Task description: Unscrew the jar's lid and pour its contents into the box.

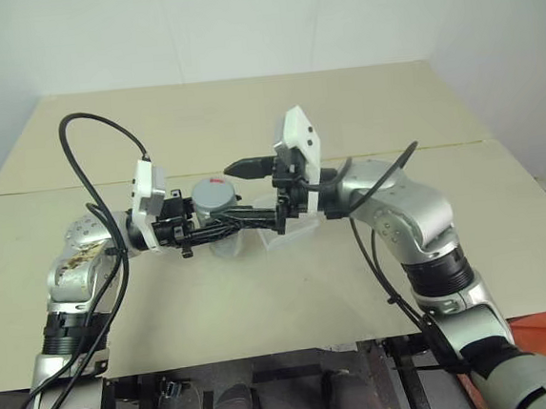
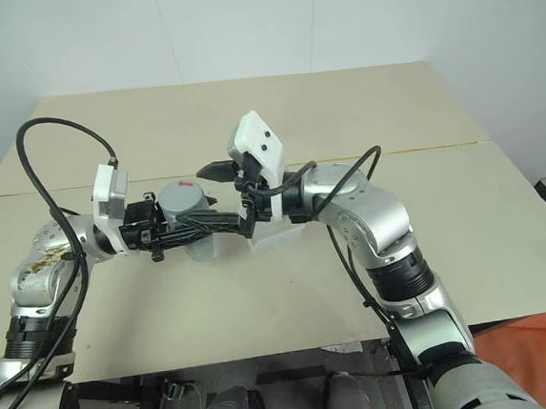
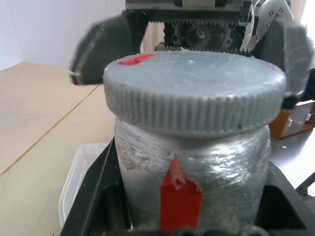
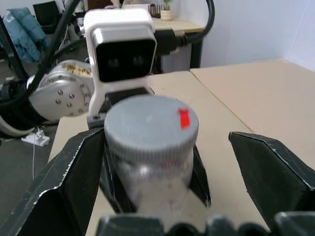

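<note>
My left gripper (image 1: 225,226) is shut on the body of the jar (image 3: 197,172), holding it upright above the table. The jar's wall looks frosted grey with a red tag, and the contents are hidden inside. The round grey lid (image 1: 212,193) with a small red mark sits on the jar. Facing it, my right gripper (image 4: 165,140) stands open, one finger on each side of the lid (image 4: 147,125) and neither touching it. The box (image 1: 291,230), a shallow translucent white tray, lies on the table under the right gripper, beside the jar.
The beige table (image 1: 262,301) has a seam running across it behind the arms. Black cables (image 1: 78,164) loop from both wrists over the table. The table's front edge is close below the arms.
</note>
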Robot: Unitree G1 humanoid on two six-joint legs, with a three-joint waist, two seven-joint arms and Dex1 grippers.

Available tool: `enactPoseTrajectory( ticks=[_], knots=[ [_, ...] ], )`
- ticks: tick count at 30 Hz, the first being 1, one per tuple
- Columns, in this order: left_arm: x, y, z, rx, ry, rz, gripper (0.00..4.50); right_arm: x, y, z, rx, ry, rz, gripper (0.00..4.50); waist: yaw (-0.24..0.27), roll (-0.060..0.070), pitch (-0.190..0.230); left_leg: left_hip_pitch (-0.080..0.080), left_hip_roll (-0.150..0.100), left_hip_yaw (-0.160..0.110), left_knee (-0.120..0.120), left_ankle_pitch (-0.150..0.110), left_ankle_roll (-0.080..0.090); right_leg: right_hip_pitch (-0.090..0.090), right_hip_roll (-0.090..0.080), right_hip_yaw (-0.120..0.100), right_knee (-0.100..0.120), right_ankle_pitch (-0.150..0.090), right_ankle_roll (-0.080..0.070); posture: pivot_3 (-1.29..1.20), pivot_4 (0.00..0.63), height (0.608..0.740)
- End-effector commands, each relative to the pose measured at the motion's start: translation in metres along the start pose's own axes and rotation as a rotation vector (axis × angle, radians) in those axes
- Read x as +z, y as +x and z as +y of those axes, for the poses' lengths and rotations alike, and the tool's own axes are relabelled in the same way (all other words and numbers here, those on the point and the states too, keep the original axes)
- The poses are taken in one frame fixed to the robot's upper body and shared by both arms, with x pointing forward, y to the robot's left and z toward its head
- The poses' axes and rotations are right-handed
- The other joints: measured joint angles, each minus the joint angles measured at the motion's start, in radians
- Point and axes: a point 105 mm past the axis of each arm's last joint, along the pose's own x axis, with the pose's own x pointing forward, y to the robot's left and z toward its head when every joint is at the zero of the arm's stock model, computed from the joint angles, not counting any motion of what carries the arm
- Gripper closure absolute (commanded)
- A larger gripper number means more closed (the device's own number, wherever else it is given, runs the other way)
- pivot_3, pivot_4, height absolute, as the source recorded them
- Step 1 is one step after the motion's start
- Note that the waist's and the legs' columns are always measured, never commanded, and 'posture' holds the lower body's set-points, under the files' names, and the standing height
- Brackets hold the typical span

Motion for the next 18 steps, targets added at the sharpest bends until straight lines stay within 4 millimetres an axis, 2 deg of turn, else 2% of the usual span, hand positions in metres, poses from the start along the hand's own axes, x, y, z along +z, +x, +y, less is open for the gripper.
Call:
enactPoseTrajectory(
  ticks=[1,12,18],
  knots=[
    [0.017,-0.001,-0.005,-0.04,0.066,-0.034,2.23,0.012,-0.021,-0.019,-0.117,-0.029,-0.037,0.01,0.0,0.0,0.0,0.0,0.0,0.0,0.0,0.0,0.0,0.0,0.0,0.0,0.0,0.0,0.0,0.0,0.15,0.74],
    [0.016,-0.004,-0.008,-0.067,0.056,-0.02,2.23,0.012,-0.041,-0.03,-0.193,-0.037,-0.024,0.01,0.001,0.0,0.0,0.0,0.0,0.0,0.0,0.0,0.0,0.0,0.0,0.0,0.0,0.0,0.0,0.0,0.15,0.74],
    [0.014,-0.005,-0.002,-0.07,0.049,-0.013,2.23,0.013,-0.046,-0.021,-0.163,-0.05,-0.012,0.01,0.001,0.0,0.0,0.0,0.0,0.0,0.0,0.0,0.0,0.0,0.0,0.0,0.0,0.0,0.0,0.0,0.15,0.74]
  ],
)
